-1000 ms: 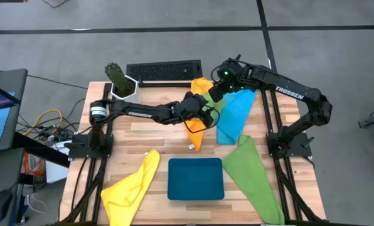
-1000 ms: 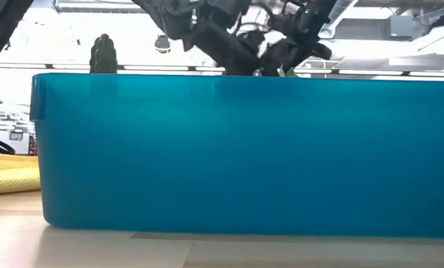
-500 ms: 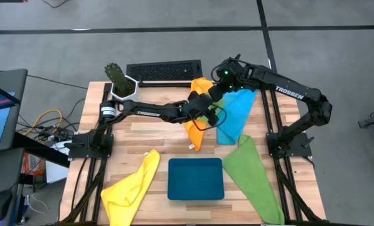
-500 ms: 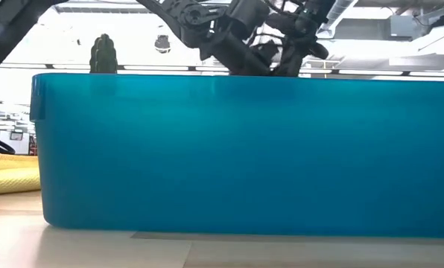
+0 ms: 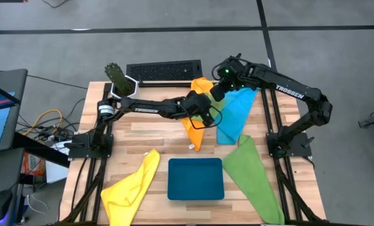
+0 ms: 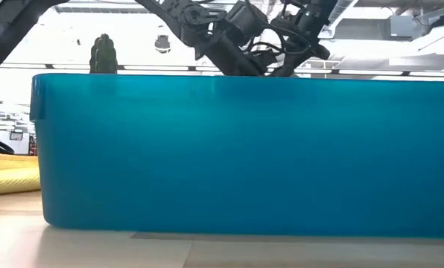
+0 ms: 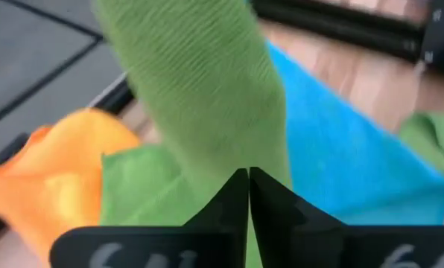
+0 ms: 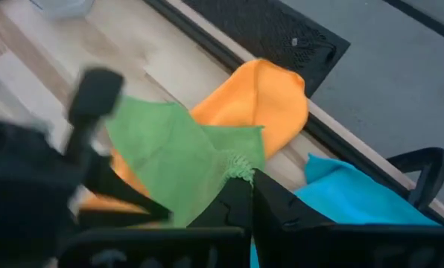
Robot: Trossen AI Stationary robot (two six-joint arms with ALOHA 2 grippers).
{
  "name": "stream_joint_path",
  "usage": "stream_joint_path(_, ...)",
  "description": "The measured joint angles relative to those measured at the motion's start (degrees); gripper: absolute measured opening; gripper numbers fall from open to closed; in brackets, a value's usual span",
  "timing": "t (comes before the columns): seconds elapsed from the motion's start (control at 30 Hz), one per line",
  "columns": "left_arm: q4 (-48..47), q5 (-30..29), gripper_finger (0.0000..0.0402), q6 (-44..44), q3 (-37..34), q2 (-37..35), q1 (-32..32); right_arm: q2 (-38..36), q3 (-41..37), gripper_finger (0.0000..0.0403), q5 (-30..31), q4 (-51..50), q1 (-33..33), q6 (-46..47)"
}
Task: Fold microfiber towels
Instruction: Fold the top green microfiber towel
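Observation:
A green microfiber towel [image 8: 170, 167] hangs from my right gripper above the orange towel [image 5: 196, 129] and beside the sky-blue towel [image 5: 234, 116] at the table's far middle. Only my right gripper [image 5: 217, 94] is shut on it; my left gripper is shut and empty, close by. Another green towel [image 5: 253, 179] lies at the near right. A yellow towel [image 5: 133, 188] lies at the near left. In the low view the tray's wall hides all the towels but the yellow one. My left gripper's two shut fingers are empty, in front of the green towel. Behind them a band of the cloth [image 7: 196, 67] hangs, lifted off the table. My right gripper pinches the green towel by a frayed corner [image 8: 240, 170] between its two shut fingers. The rest of the cloth spreads away from the fingertips toward my left gripper, above the orange towel.
A dark teal tray [image 5: 195, 179] sits at the near middle and fills the low view [image 6: 237, 149]. A potted cactus [image 5: 117, 78] and a black keyboard-like grille [image 5: 164, 71] stand at the far edge. Bare wood shows left of the orange towel.
My left gripper has moved a little down toward the table. My right gripper has stayed almost in place.

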Motion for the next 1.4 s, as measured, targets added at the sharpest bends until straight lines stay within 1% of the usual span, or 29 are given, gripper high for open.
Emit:
stream_joint_path(0.1,-8.99,0.2,0.0,1.95,0.0,-3.39,0.44,-0.09,0.01,0.0011,-0.02,-2.84,0.0,-1.12)
stream_joint_path(0.23,-20.39,0.6,0.0,2.91,-0.01,-10.94,0.89,-0.04,0.04,0.0011,-0.16,-15.53,0.39,0.02)
stream_joint_path(0.3,-26.61,0.62,0.0,1.83,0.0,-15.67,0.86,0.34,0.03,0.0013,-0.93,-22.41,2.51,1.11)
stream_joint_path(0.37,-31.14,0.64,0.0,0.03,0.0,-20.27,0.62,0.63,0.02,0.0012,-3.64,-25.89,5.48,2.0)
stream_joint_path(0.43,-34.73,0.67,0.0,-1.76,0.0,-24.76,0.25,0.51,0.02,0.0009,-10.61,-28.01,8.75,1.87)
stream_joint_path(0.5,-37.1,0.77,0.0,-3.25,0.0,-28.97,0.01,0.46,0.02,0.0009,-21.24,-25.63,11.68,-0.34)
stream_joint_path(0.53,-37.34,1.4,0.0,-3.44,0.01,-30.99,0.02,0.65,0.02,0.0009,-26.47,-21.79,12.75,-2.29)
stream_joint_path(0.57,-38.15,1.95,0.0,-3.51,0.02,-32.6,0.07,1.24,0.36,0.0009,-29.95,-16.53,13.37,-4.09)
stream_joint_path(0.6,-38.67,2.16,0.0,-3.47,0.02,-34.07,0.3,2.18,1.04,0.0009,-31.38,-10.85,13.53,-5.34)
stream_joint_path(0.67,-38.63,2.04,0.0,-2.86,0.02,-36.26,0.87,4.34,2.8,0.0012,-30.85,-2.34,11.66,-5.84)
stream_joint_path(0.7,-38.63,1.79,0.0,-2.76,0.02,-37.1,1.23,5.43,3.67,0.0013,-29.01,0.23,9.72,-5.76)
stream_joint_path(0.77,-38.52,1.59,0.0,-3.38,0.02,-38.13,2.1,8.09,4.9,0.0012,-21.98,3.09,4.95,-3.31)
stream_joint_path(0.8,-38.52,1.55,0.0,-4.16,0.02,-38.23,2.49,9.47,4.91,0.0011,-19.04,2.12,2.4,-1.77)
stream_joint_path(0.87,-38.92,1.55,0.0,-4.84,-0.02,-38.03,3.11,12.5,4.72,0.001,-16.47,-1.65,-2.16,-0.47)
stream_joint_path(1.0,-38.6,0.61,0.0014,-4.68,-1.89,-36.25,3.31,17.32,4.7,0.0015,-17.08,-9.65,-7.83,-0.47)
stream_joint_path(1.07,-38.33,0.59,0.003,-4.8,-4.37,-34.93,3.31,18.37,4.67,0.0017,-17.52,-11.79,-9.1,-2.82)
stream_joint_path(1.13,-36.36,0.91,0.005,-5.39,-7.25,-33.37,3.31,18.34,4.72,0.0015,-17.64,-11.79,-9.8,-4.33)
stream_joint_path(1.2,-30.6,2.76,0.0071,-3.58,-11.02,-31.74,3.16,18.19,4.75,0.0011,-17.93,-10.97,-10.39,-4.89)
stream_joint_path(1.3,-15.85,8.3,0.01,-0.83,-15.49,-27.89,2.89,17.76,4.76,0.0011,-17.96,-9.64,-11.12,-5.64)
stream_joint_path(1.37,-8.7,11.08,0.0115,-0.05,-16.02,-24.63,2.81,17.73,4.74,0.0014,-17.91,-9.75,-11.66,-5.64)
stream_joint_path(1.4,-6.82,11.9,0.0121,0.81,-15.94,-22.79,2.81,17.75,4.74,0.0016,-17.89,-9.73,-11.92,-5.68)
